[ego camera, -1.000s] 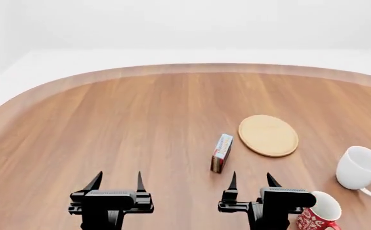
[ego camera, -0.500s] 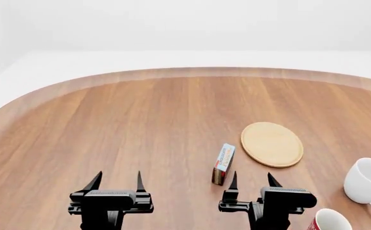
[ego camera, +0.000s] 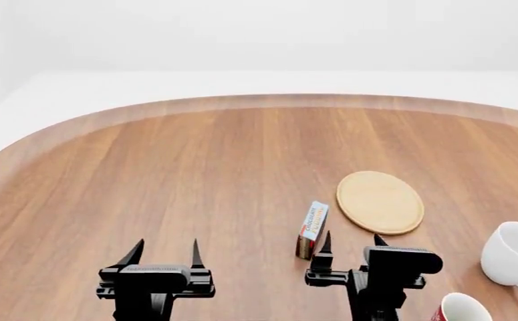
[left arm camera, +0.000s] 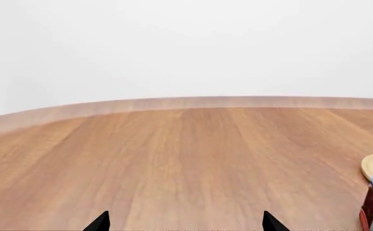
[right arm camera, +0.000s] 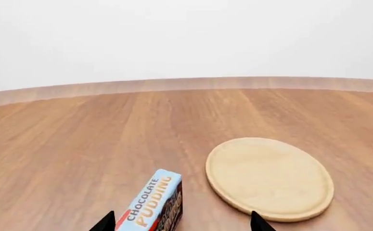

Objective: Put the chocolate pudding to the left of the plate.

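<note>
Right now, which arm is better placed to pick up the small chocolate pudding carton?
The right arm, probably. The right gripper is open directly before the small brown-red chocolate pudding carton, which stands beside the round light-tan wooden plate. The left gripper is open over bare table, farther from it.

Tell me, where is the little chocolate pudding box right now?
In the head view, the small brown-red chocolate pudding carton stands on the wooden table, just left of the round light-tan wooden plate and right in front of the right gripper.
</note>
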Available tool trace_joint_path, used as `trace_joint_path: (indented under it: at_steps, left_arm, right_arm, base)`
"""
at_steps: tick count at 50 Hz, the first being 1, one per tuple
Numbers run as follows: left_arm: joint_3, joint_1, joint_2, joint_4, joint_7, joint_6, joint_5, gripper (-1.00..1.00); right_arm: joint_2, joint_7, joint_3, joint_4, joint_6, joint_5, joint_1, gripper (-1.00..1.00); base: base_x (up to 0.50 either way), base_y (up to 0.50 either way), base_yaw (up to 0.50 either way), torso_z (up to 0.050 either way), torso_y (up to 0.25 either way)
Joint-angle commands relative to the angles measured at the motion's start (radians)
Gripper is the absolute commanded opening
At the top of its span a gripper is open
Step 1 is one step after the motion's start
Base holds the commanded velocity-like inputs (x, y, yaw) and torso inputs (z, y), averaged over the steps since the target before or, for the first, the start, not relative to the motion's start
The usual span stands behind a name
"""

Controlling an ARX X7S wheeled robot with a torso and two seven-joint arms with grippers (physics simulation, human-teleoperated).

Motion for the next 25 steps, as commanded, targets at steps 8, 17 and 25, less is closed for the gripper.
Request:
trace_joint_path:
  at_steps: [8,17,25]
  left_arm:
    - [0.009,-0.001,-0.009,0.003,-0.007,-0.004,-0.012,1.00]
    - [0.013,0.005,-0.012,0.006,-0.011,0.006,-0.015,1.00]
    - [0.016,0.007,-0.016,0.008,-0.015,0.011,-0.019,1.00]
  right_arm:
    - [-0.007,0.086,-0.011,-0.151,0.471,0.104,0.208,1.00]
    - [-0.057,0.149,-0.015,-0.111,0.596,0.115,0.334,1.00]
    - [-0.137,0.208,0.011,0.052,0.672,0.135,0.476,1.00]
  base:
    - [0.00,0.00,0.00,0.000,0.000]
    - [0.00,0.00,0.00,0.000,0.000]
    - [0.00,0.00,0.00,0.000,0.000]
